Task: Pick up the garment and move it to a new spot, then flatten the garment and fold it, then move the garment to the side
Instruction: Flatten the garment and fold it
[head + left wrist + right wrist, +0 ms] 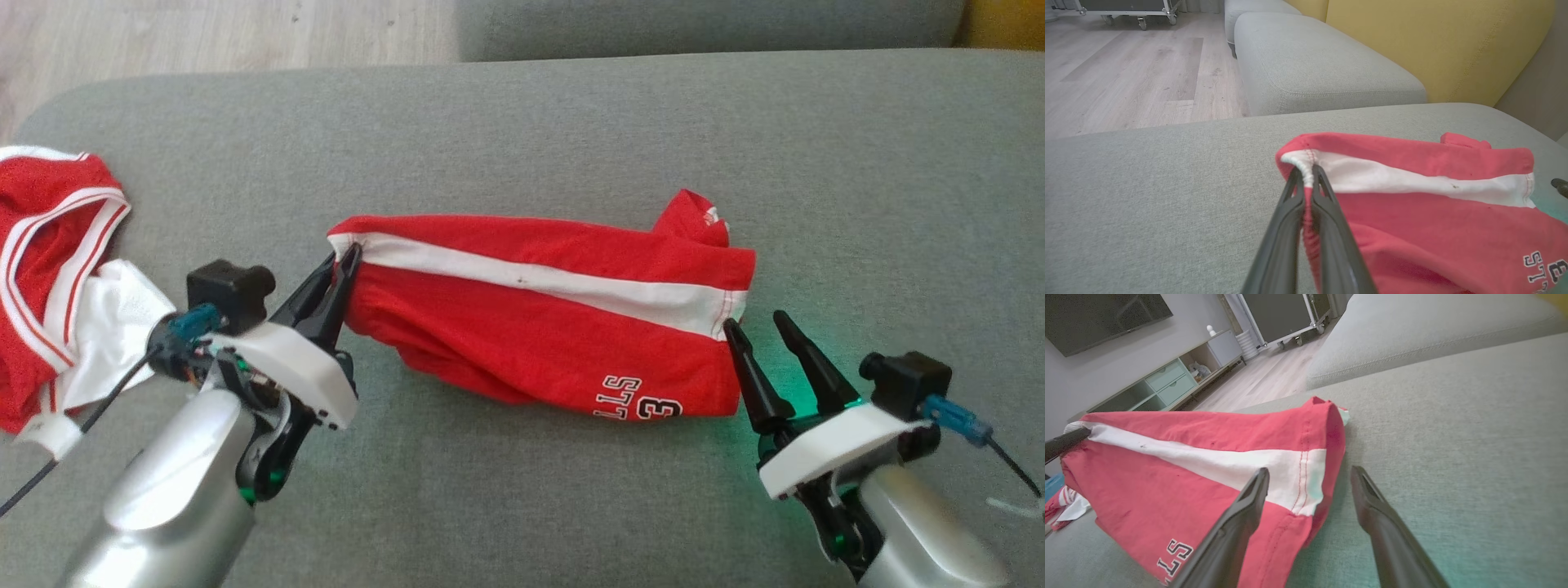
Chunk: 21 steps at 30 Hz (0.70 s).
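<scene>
The left gripper (346,258) is clenched on the gathered end of the white stripe of the red garment (531,327), which lies mid-way across the grey sofa cushion (571,122). The right gripper (754,321) is released, jaws wide, poised at the opposite hem corner and gripping nothing. Flattening looks to be the step in hand. Next, the right gripper must close on that hem so both can stretch the cloth. The garment is bunched and creased, with printed lettering near the hem.
</scene>
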Motion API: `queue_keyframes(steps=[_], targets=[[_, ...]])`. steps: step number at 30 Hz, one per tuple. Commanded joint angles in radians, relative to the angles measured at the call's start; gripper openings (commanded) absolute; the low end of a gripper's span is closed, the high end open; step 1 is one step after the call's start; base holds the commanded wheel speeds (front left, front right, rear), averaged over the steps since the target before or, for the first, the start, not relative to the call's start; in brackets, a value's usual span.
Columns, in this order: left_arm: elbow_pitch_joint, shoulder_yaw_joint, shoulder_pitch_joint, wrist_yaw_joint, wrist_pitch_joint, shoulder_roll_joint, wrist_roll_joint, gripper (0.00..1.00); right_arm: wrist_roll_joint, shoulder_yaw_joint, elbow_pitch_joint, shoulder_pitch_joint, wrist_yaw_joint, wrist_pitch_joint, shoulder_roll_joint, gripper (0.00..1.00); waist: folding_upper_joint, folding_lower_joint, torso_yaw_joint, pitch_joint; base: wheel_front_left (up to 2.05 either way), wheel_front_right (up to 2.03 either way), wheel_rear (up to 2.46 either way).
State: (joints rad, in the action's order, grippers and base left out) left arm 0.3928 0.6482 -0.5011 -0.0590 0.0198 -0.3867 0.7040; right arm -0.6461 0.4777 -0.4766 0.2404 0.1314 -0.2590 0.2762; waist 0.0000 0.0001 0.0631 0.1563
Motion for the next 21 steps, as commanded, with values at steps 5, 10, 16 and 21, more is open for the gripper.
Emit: queue_keyframes(steps=[5,10,16,21], targets=[[0.011,-0.028,-0.089,-0.009,-0.023,-0.008,-0.011,0.0,-0.099,0.107,-0.027,0.08,-0.001,-0.003,0.047,1.0,0.0,-0.0001,0.02,0.015,0.0,0.0,0.0],[0.035,-0.019,-0.105,-0.018,-0.025,0.002,-0.008,0.0,-0.145,0.172,-0.058,0.129,-0.001,-0.003,0.06,0.97,0.0,-0.0001,0.027,0.021,0.0,0.0,0.0],[0.06,-0.012,-0.107,-0.023,-0.032,0.007,-0.004,0.0,-0.156,0.212,-0.059,0.155,-0.001,-0.003,0.068,0.0,0.0,-0.0001,0.023,0.011,0.0,0.0,0.0],[0.051,-0.012,-0.113,-0.028,-0.067,-0.002,-0.013,0.0,-0.138,0.184,0.013,0.157,-0.001,-0.003,0.094,0.0,0.0,-0.0001,0.003,-0.008,0.0,0.0,0.0]])
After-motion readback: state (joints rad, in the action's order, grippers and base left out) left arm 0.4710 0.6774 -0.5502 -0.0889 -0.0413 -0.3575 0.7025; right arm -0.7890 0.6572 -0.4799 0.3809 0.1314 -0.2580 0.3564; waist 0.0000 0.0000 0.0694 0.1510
